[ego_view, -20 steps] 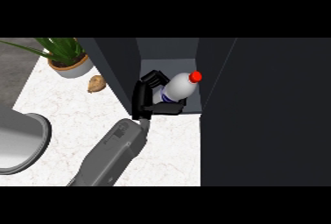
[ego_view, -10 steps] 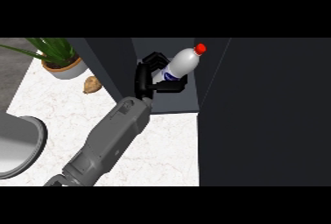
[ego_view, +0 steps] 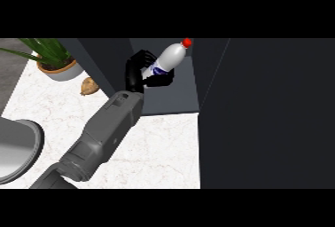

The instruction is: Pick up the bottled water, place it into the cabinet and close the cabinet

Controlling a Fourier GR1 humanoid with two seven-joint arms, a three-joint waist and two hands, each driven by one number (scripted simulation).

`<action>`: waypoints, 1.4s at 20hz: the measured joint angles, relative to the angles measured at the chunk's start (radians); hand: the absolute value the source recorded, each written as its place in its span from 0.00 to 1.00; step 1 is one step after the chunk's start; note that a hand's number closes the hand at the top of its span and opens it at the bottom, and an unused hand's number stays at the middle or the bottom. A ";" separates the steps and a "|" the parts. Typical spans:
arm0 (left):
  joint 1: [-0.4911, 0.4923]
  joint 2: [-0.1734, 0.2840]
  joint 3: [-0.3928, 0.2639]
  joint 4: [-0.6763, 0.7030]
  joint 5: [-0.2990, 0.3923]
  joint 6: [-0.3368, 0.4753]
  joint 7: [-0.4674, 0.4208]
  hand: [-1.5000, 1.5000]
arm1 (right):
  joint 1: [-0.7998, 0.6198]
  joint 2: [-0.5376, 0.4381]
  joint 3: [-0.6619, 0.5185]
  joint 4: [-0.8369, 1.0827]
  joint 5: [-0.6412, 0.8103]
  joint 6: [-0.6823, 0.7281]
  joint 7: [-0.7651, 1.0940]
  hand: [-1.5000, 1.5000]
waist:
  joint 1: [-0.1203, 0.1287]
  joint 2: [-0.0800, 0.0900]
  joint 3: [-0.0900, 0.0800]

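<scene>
The fingers (ego_view: 138,60) of the hand (ego_view: 141,73) are curled round the lower half of the bottle (ego_view: 169,57), with black digits seen on both its left side and beneath its base, so that the bottle is clamped in the grasp. Which of the robot's two hands this is cannot be told for sure; the grey forearm (ego_view: 104,133) enters from the lower left of the view, and only this one hand is shown.

The bottle is held inside the open cabinet (ego_view: 170,95), above its grey shelf floor. Its long axis is tilted, with the red cap (ego_view: 187,42) pointed up and to the right, toward the back of the cabinet, and the base down and to the left in the palm. Its body is smooth, white and rounded, with a blue label band near the fingers.

The cabinet is dark and flat-sided. The tabletop (ego_view: 163,150) is white marble with faint veining. A potted plant (ego_view: 56,62), a small brown oval object (ego_view: 89,86) and a curved metallic rim (ego_view: 20,150) are seen at the left
</scene>
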 measured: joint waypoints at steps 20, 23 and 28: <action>-0.154 0.026 0.040 0.212 -0.056 0.038 -0.094 0.00 | 0.008 -0.023 -0.034 0.021 -0.052 0.073 -0.034 0.00 | -0.031 0.012 -0.001; -0.151 0.020 0.063 0.183 -0.040 -0.012 -0.143 0.00 | 0.010 -0.025 -0.030 0.024 -0.057 0.081 -0.035 0.00 | -0.026 0.010 -0.001; -0.159 0.022 0.108 0.132 -0.008 -0.119 -0.215 0.00 | 0.029 -0.023 -0.024 0.024 -0.061 0.094 -0.042 0.00 | -0.013 0.002 -0.001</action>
